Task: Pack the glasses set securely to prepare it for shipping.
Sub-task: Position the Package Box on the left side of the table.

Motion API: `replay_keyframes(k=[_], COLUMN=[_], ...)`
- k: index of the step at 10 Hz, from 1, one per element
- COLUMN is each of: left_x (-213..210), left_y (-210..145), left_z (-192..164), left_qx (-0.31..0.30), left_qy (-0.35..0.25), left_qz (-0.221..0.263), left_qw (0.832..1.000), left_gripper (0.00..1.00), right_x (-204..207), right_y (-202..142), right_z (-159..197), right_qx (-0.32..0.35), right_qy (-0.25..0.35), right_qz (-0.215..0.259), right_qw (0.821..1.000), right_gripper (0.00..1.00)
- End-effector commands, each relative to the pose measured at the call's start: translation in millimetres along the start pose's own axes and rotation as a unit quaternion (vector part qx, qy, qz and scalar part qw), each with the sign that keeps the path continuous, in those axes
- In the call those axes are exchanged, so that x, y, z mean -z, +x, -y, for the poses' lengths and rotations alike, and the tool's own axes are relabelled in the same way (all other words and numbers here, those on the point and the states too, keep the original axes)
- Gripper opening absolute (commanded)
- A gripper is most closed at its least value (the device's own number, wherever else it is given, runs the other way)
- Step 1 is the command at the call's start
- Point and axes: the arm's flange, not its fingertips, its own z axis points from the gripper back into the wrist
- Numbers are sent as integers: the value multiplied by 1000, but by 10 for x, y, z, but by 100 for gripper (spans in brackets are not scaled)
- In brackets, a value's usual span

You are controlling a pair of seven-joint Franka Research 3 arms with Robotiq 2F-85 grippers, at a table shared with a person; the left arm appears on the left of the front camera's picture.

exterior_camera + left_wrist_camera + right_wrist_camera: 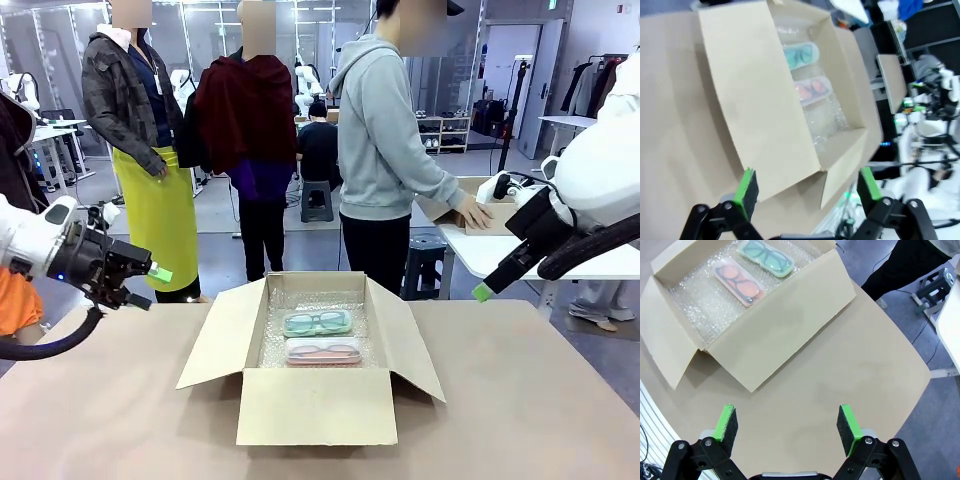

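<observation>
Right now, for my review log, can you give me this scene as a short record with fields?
box: cardboard box on the table, all flaps open
lining: bubble wrap on the box floor
contents: teal glasses case and pink glasses case, side by side on the lining
left arm: left claw open, empty, hovering left of the box
right arm: right claw open, empty, raised right of the box

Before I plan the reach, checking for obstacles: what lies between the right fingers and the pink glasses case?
Right wrist view: past the right fingers, bare table, then the folded-out box flap; the pink glasses case lies beyond, on bubble wrap.
</observation>
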Motion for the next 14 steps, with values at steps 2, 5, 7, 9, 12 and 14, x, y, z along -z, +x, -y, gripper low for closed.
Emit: replay_keyframes(k=[2, 5, 7, 9, 12, 14], left_x=[78, 86, 138, 126, 381, 547], left_y=[167, 12, 68, 157, 158, 160], left_z=[-181, -152, -198, -518, -885, -1053], left_qx=[0, -20, -18, -21, -52, -65], left_qy=[-3, -22, -9, -41, -79, -118], left_qz=[3, -2, -5, 2, 1, 5], left_qw=[1000, 1000, 1000, 999, 996, 991], left_gripper=[100, 100, 100, 100, 100, 100], right_x=[-9, -9, -9, -9, -9, -9], right_y=[22, 22, 22, 22, 22, 22], right_z=[-7, -7, -7, -7, -7, -7], right_qx=[4, 4, 4, 4, 4, 4], right_qy=[1, 1, 1, 1, 1, 1], right_qz=[-6, -6, -6, -6, -6, -6], right_qw=[1000, 1000, 1000, 1000, 1000, 1000], right_gripper=[100, 100, 100, 100, 100, 100])
